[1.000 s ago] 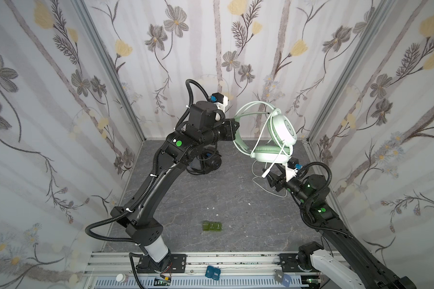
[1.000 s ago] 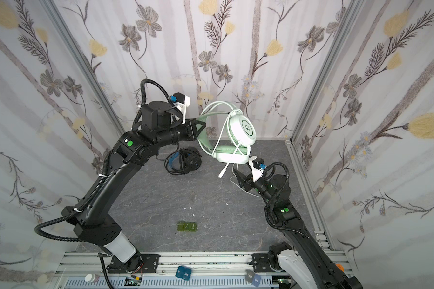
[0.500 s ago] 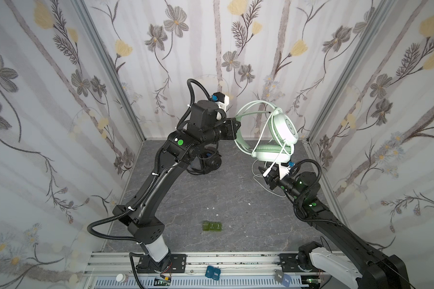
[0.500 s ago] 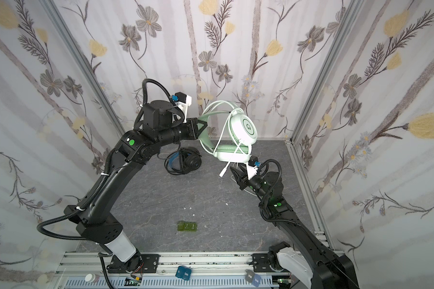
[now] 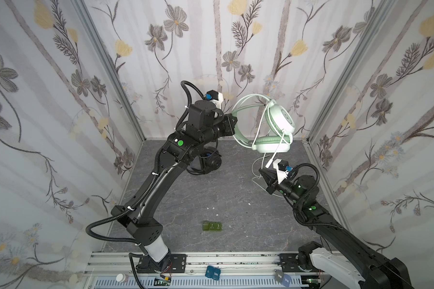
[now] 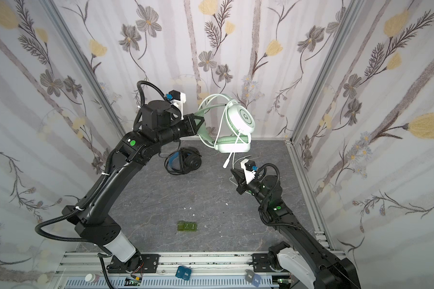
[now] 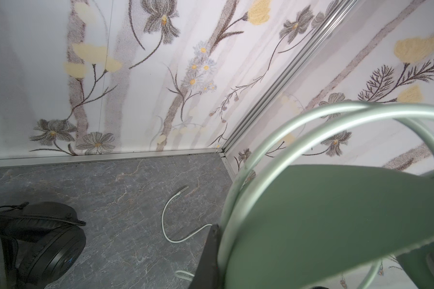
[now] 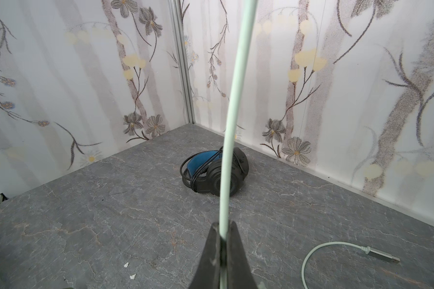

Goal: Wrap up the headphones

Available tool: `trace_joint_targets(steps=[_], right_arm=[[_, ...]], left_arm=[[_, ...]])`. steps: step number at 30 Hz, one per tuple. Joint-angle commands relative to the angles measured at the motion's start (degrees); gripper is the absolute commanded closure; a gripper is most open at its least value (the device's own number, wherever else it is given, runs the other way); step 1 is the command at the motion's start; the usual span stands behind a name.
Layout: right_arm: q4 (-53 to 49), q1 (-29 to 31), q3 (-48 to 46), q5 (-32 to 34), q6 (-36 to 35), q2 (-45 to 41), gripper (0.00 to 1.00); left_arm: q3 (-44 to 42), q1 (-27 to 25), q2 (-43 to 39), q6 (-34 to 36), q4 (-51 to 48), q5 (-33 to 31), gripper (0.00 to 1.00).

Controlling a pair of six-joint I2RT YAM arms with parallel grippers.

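Note:
My left gripper (image 5: 232, 123) (image 6: 199, 123) is shut on the headband of the mint-green headphones (image 5: 282, 120) (image 6: 241, 119) and holds them up near the back wall, with the earcups hanging to the right. In the left wrist view the green headband (image 7: 336, 212) fills the frame beside one black finger (image 7: 211, 247). The headphones' pale cable (image 8: 232, 100) hangs down into my right gripper (image 8: 223, 231) (image 5: 261, 172) (image 6: 232, 171), which is shut on it. The cable's plug end (image 8: 381, 257) lies on the floor. The black headphones (image 5: 211, 162) (image 6: 186, 161) (image 8: 218, 172) (image 7: 48, 240) lie wrapped at the back.
A small green block (image 5: 212, 226) (image 6: 187, 226) lies on the grey floor near the front, with white scraps (image 5: 212, 208) beyond it. Flowered walls close in the back and both sides. A metal rail (image 5: 223, 260) runs along the front edge.
My right gripper has shifted slightly left to the hanging cable and shut on it. The left gripper still holds the mint-green headphones in the same place.

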Motion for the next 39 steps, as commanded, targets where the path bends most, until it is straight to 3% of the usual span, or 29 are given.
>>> trace_joint_targets(steps=[1,13,20,25,33,36,39], right_arm=[[-0.7,0.3,-0.6,0.1,-0.7,-0.4,1.0],[-9.3,3.9,0.3,7.6,-4.5,-3.1,1.0],[-12.3,4.2,1.7,10.5,-7.4,-3.8,1.0],[-13.9,5.6,1.7,10.5,-7.5,-4.8,1.0],[-18.2,9.2,3.5,12.1,-9.8,-5.4,1.0],[-20.6,10.6,5.5,13.7,-11.1,-5.1,1.0],[-22.6,11.3,7.8,14.2,-11.6,-5.1,1.0]], left_arm=[[1.2,0.1,0.1,-3.6,8.3,-0.9,1.0],[0.4,-0.9,3.9,-12.4,17.8,-10.6,1.0],[3.6,-4.0,8.5,-13.1,16.6,-17.7,1.0],[7.6,-4.8,12.2,-12.1,12.5,-26.3,1.0],[21.8,-5.7,22.2,-11.2,3.6,-30.8,1.0],[26.7,-6.4,25.0,-8.4,-1.1,-33.5,1.0],[26.4,-7.0,25.7,-2.7,-3.7,-38.0,1.0]])
